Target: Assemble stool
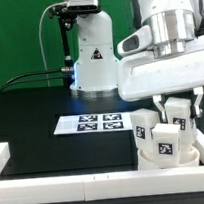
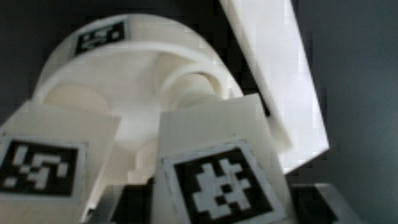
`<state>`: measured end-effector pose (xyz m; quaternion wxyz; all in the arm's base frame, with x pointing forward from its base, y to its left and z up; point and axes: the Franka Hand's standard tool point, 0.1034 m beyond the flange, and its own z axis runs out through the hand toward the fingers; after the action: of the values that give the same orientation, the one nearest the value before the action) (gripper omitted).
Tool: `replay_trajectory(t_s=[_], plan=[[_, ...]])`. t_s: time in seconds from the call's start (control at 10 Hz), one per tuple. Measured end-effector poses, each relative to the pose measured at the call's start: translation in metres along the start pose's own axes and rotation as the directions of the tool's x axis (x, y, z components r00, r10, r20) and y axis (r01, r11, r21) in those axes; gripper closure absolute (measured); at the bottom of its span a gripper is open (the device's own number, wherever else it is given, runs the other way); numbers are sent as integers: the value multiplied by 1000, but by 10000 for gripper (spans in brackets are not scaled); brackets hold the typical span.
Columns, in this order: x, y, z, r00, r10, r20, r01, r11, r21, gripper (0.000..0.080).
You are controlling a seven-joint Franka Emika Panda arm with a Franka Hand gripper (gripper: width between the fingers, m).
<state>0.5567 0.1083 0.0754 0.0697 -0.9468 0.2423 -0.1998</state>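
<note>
Lower right of exterior view: fingers (image 1: 174, 112) stood over a tagged leg (image 1: 166, 142) on the seat (image 1: 163, 158) (grip state unclear); marker board (image 1: 93, 123) lay on the table (image 1: 31, 121).

The worktop (image 1: 31, 111) looks matt black, like cloth or rubber sheet. On it, the marker board (image 1: 94, 122) appears thin, flat and paper-like. Beside that board, the seat (image 1: 167, 160) and the legs (image 1: 165, 141) look like smooth white plastic with matt printed tags. The arm's shell (image 1: 158, 75) is glossy white.
</note>
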Motion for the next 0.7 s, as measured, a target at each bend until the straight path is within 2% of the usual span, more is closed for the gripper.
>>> replay_trajectory(t_s=[0.7], plan=[[-3, -1, 5, 1000, -12, -9, 12, 1000, 0, 479]])
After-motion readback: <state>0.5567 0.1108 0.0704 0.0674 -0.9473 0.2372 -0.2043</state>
